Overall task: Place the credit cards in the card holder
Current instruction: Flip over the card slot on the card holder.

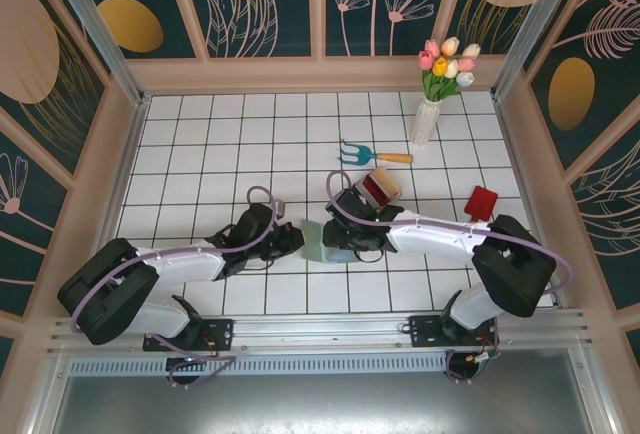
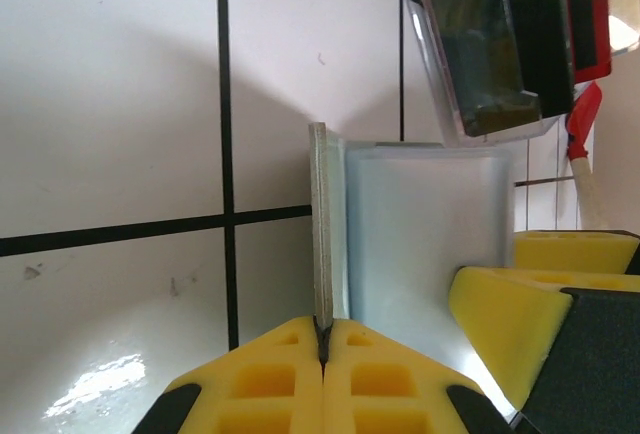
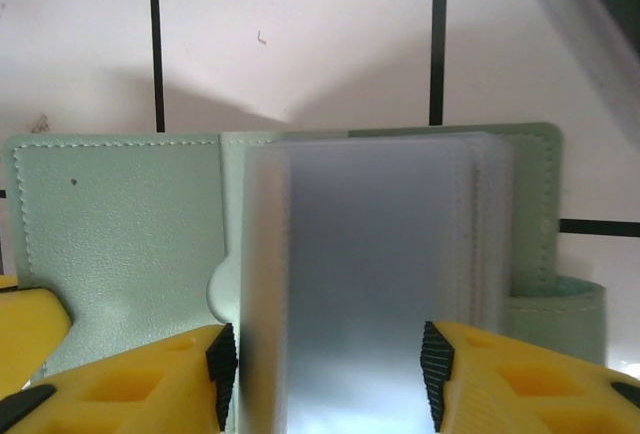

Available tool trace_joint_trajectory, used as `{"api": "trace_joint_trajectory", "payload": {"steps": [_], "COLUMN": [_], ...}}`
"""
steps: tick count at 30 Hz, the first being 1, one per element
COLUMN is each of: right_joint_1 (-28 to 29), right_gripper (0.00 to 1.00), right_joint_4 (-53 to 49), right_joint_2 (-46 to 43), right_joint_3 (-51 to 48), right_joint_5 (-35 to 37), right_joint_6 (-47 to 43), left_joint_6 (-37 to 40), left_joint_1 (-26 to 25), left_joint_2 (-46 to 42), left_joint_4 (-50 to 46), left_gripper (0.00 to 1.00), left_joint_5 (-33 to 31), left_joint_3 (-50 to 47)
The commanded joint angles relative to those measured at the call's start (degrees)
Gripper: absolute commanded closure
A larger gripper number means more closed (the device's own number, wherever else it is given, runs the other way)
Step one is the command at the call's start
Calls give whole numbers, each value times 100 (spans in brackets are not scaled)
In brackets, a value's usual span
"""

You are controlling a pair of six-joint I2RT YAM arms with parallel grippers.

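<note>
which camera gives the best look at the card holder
Right wrist: the card holder lies open, green cover and clear sleeves facing the lens. Left wrist sees its cover edge-on, pinched by the left end effector. Top external catches a pale sliver between the arms.
</note>
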Motion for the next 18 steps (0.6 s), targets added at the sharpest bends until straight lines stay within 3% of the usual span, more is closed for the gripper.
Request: {"api": "trace_joint_trajectory", "payload": {"steps": [1, 8, 13, 18], "right_joint_1": [5, 321, 315, 265], "right_gripper": [41, 42, 45, 44], "right_joint_4": [222, 434, 1028, 1151], "right_joint_2": [297, 815, 742, 342], "right_joint_3": [7, 596, 631, 550], "right_joint_5": [-180, -603, -1041, -993], "right_joint_6": [52, -193, -138, -103], "left_joint_6": [70, -17, -125, -241], "left_joint_1": [-40, -39, -36, -37], "left_joint_2": [149, 370, 260, 40], "left_joint_4": [-39, 210, 320, 416], "left_gripper": [100, 100, 99, 95], "left_joint_5": [-69, -25, -141, -321], "left_joint_3": [-90, -142, -271, -497]}}
